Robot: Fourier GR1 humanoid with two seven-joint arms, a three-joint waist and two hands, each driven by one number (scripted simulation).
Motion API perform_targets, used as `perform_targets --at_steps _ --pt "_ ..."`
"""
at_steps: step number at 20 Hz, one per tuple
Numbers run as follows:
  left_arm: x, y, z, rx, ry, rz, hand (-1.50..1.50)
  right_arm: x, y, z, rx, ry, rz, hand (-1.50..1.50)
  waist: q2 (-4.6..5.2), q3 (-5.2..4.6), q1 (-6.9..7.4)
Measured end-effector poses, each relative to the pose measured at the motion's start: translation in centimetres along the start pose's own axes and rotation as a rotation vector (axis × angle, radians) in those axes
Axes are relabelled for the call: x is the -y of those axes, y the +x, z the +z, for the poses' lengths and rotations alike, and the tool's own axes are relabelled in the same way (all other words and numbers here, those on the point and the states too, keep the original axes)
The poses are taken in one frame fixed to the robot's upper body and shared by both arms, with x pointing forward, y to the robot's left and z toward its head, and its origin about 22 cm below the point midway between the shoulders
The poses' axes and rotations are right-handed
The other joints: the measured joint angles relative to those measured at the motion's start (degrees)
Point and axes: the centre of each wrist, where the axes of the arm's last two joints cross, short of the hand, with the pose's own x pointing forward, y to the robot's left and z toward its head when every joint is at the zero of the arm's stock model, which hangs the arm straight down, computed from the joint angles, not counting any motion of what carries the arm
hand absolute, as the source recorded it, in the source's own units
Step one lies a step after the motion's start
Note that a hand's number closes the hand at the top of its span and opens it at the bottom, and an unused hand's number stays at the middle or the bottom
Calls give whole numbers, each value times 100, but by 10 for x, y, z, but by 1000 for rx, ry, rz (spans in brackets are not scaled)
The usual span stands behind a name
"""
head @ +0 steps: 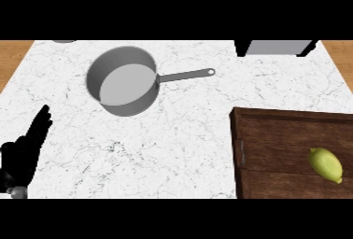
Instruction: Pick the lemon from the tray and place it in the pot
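On the white marble counter [179,140], seen from the head view, the count is short: one lemon [326,165], one wooden tray [289,154], one grey pot [124,80] and one hand.

That lemon lies inside the tray, toward its right side, at the view's lower right, touching nothing but the tray's floor. One tray only, dark brown with a raised rim, runs out of view at the right and lower edges. One pot with a long metal handle [186,74] stands at the upper left, well apart from the tray; its handle points right, toward the far middle of the counter.

One left hand [27,149] shows at the lower left edge, fingers straight and held together, pointing up and away, holding nothing. No right hand shows.

Marble with grey veins covers the middle; wooden strips show at both far corners. A grey boxy object [276,46] sits at the far edge, upper right. Bare marble lies between tray and pot.
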Motion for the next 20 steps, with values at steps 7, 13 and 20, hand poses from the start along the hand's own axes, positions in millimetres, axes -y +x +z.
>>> perform_targets --at_steps 7,13,20 --pt "5 2 -6 3 -4 -4 0 -15 21 -25 -36 30 38 -150 3 0 2" --pt "0 2 -2 0 -3 -3 0 -29 22 -36 -68 49 46 -150 2 1 5" --pt "2 5 -2 -1 -5 -3 0 -44 13 -47 -96 53 69 -150 2 2 6"
